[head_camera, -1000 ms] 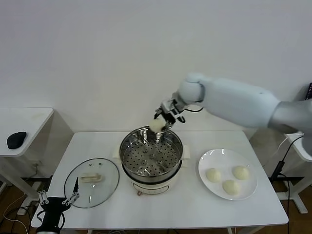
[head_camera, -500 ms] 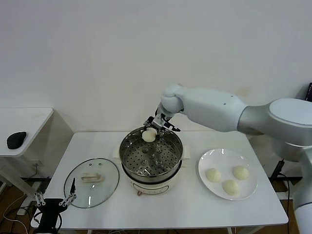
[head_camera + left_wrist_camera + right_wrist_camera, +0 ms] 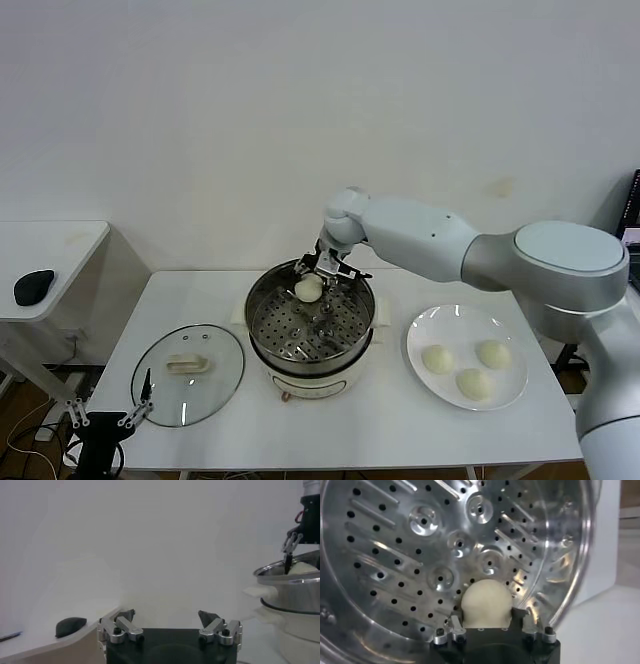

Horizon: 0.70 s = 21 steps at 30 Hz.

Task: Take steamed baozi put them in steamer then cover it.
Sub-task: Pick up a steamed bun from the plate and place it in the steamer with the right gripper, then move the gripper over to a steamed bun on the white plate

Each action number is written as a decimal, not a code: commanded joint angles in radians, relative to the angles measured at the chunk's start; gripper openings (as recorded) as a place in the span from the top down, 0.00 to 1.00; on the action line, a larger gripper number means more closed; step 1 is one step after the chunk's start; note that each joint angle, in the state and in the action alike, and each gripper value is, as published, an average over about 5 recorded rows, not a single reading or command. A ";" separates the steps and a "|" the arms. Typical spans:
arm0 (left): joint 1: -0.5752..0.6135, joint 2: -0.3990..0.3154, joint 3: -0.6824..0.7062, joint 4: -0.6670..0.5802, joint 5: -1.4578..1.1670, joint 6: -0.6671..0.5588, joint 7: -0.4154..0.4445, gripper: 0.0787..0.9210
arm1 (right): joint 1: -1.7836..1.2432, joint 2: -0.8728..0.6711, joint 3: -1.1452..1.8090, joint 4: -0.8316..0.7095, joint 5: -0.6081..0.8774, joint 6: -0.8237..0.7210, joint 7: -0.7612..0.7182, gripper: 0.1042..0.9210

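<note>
The steamer (image 3: 257, 303) stands mid-table, a shiny pot on a cream base. My right gripper (image 3: 314, 278) reaches inside its far side, opening to let go of one cream-white baozi (image 3: 308, 289) on the perforated tray (image 3: 420, 545). In the right wrist view the baozi (image 3: 486, 601) sits between the fingers of the right gripper (image 3: 488, 616). Three more baozi (image 3: 437, 358) (image 3: 493, 353) (image 3: 473, 383) lie on the white plate (image 3: 447, 322) to the right. The glass cover (image 3: 215, 385) lies flat to the steamer's left. My left gripper (image 3: 108, 417) is parked low off the table's front left corner, open and empty (image 3: 167, 615).
A low side table stands at far left with a black mouse (image 3: 33, 287) on it, and the mouse also shows in the left wrist view (image 3: 70, 626). A white wall is close behind the table. The steamer's side (image 3: 295, 587) shows in the left wrist view.
My right gripper has carried the baozi from above the steamer's back rim down into the pot. My left gripper has barely moved at the front left.
</note>
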 commanded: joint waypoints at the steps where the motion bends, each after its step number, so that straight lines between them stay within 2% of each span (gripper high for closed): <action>1: 0.002 0.002 -0.002 -0.006 0.002 0.000 -0.001 0.12 | 0.084 -0.034 -0.004 0.083 0.208 -0.127 -0.055 0.14; 3: 0.000 0.004 -0.002 -0.009 0.004 0.002 -0.001 0.12 | 0.133 -0.077 0.002 0.173 0.339 -0.270 -0.107 0.13; 5: -0.004 0.005 -0.001 -0.013 0.005 0.004 -0.002 0.12 | 0.178 -0.127 0.016 0.251 0.406 -0.406 -0.153 0.12; 11: -0.012 0.016 0.003 -0.023 0.005 0.009 -0.001 0.12 | 0.274 -0.310 0.012 0.402 0.440 -0.663 -0.212 0.12; 15: -0.023 0.021 0.010 -0.020 0.008 0.011 0.001 0.12 | 0.309 -0.477 -0.019 0.532 0.454 -0.780 -0.215 0.12; 21: -0.036 0.030 0.027 -0.012 0.015 0.013 0.004 0.12 | 0.276 -0.702 -0.049 0.678 0.432 -0.861 -0.189 0.12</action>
